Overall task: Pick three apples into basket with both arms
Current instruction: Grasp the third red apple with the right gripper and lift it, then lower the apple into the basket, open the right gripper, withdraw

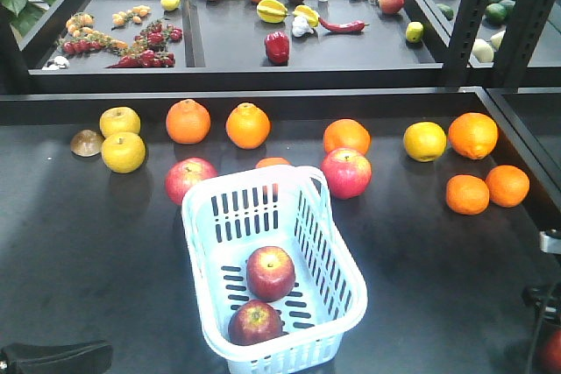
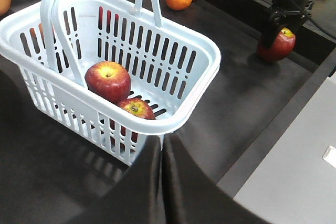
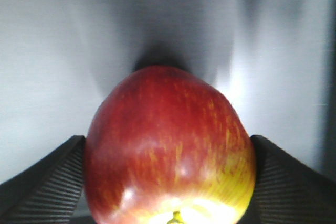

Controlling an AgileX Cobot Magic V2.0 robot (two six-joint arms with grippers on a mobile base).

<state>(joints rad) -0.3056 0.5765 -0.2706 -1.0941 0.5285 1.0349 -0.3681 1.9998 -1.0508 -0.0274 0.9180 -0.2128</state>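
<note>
Two dark red apples sit in the pale blue-white slotted plastic basket; round orange citrus fruits line the black desk behind.

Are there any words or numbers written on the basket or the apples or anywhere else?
No, there is nothing to read in any view.
The basket is plain, with no label or brand.
The apples in it have no stickers, and neither does the apple in the right gripper.
The fruits on the back shelves are too small to show any writing.
</note>
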